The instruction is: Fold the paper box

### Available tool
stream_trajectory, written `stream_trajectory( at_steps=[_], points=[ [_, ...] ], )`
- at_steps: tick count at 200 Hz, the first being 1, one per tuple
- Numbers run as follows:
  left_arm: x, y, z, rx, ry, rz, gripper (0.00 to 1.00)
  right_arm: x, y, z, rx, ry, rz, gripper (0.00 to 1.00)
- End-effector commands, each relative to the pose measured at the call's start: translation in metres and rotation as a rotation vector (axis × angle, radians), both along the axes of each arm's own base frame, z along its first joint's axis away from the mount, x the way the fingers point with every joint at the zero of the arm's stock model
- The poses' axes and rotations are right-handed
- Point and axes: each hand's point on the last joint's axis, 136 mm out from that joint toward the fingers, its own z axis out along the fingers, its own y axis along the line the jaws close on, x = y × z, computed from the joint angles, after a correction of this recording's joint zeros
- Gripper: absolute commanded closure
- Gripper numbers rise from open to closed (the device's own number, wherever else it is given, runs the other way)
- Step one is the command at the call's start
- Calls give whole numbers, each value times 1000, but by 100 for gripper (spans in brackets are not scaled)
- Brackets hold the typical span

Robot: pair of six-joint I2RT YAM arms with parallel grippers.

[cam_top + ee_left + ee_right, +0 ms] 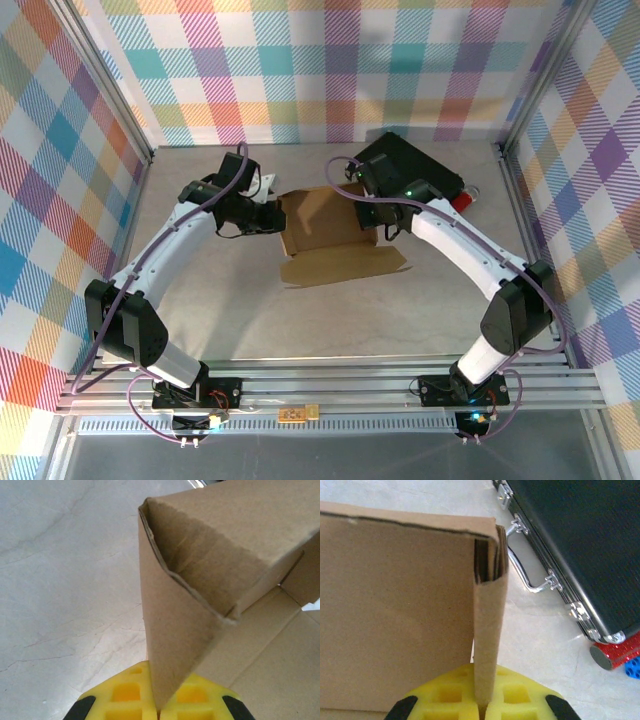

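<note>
Pinching the paper box [330, 228] by its left wall, left gripper [159, 709] clamped on cardboard, right gripper [482, 706] nipped the right wall (a doubled layer), box was held above the table [250, 315] between both arms, front flap [345, 268] was open, black case [570, 540] stood near behind.

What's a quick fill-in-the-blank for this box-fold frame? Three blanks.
1. The left gripper is ____ on one raised side of the paper box.
2. The right gripper pinches the opposite side, near the ____ case.
3. The box's front flap hangs ____ above the table.

Missing words: shut; black; open.
</note>
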Motion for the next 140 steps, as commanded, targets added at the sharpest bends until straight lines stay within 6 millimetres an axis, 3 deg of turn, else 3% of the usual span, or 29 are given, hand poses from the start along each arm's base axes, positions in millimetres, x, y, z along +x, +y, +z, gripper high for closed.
stream_trajectory(
  at_steps=[1,49,84,140],
  points=[
    [11,4,16,30,-75,61,100,-3,-26,-2,-140,12,-117,100],
    [19,33,-1,252,-101,247,100,-12,-22,5,-145,35,-186,100],
    [21,46,-10,308,-117,318,100,-15,-13,3,-130,71,-164,100],
    [22,40,-32,323,-110,289,100,-26,3,-14,-110,140,-122,100]
  ],
)
